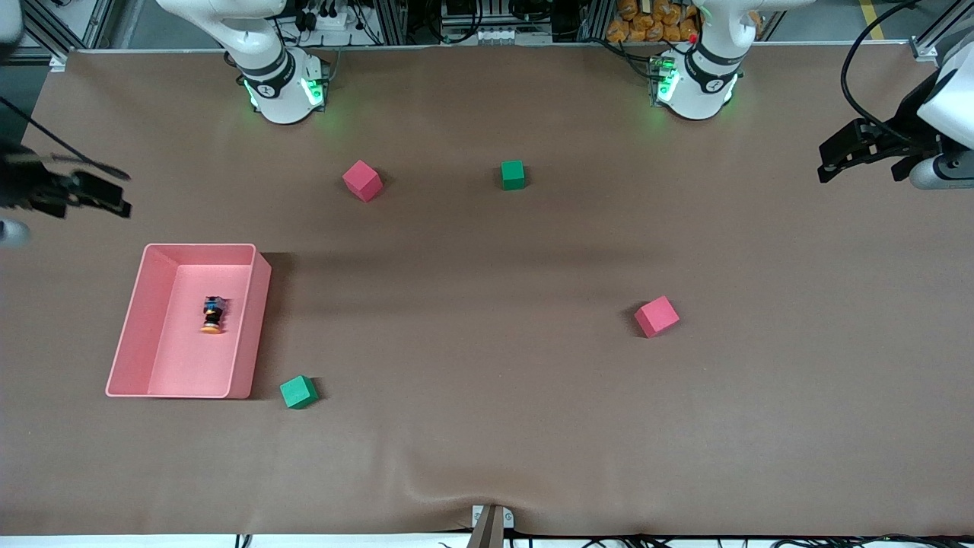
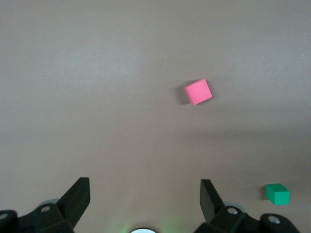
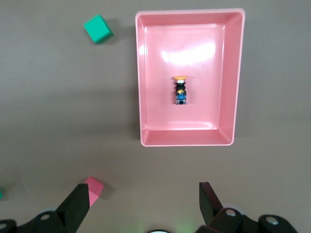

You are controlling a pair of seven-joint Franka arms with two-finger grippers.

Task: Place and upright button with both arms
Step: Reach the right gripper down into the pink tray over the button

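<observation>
— Left tool [image 2: 144, 201]? 
— Fingers spread wide, gripping nothing, touching nothing. Hanging in the air at the right edge of the front frame [image 1: 837, 156], over bare brown table [image 1: 487, 457].

— Right tool [image 3: 144, 204]? 
— Same: fingers wide apart, empty, clear of everything. Seen dark and blurred at the left edge of the front frame [image 1: 91, 194], above the pink bin [image 1: 129, 320].

— And the button [image 1: 212, 314]? 
— Lying on its side on the floor of the pink bin, lower left of the front frame, orange cap pointing toward the front camera, black-and-blue body pointing away. Not upright.

— Anything given by the right wrist view alone? 
— Whole bin [image 3: 141, 97] from straight above, button [image 3: 181, 90] near its middle, glare on the bin floor. One green cube [image 3: 97, 28] at upper left, just outside the bin; a pink cube [image 3: 92, 188] partly hidden by a tool finger at lower left.

— Left wrist view? 
— Only bare table, a pink cube [image 2: 198, 91] right of centre and a green cube [image 2: 278, 193] at lower right. No bin, no button there.

— Front view alone? 
— All four cubes at once: pink cube [image 1: 361, 180] and green cube [image 1: 513, 174] in the upper middle, pink cube [image 1: 656, 316] right of centre, green cube [image 1: 298, 392] just beside the bin's lower corner. Both arm bases along the top.
</observation>
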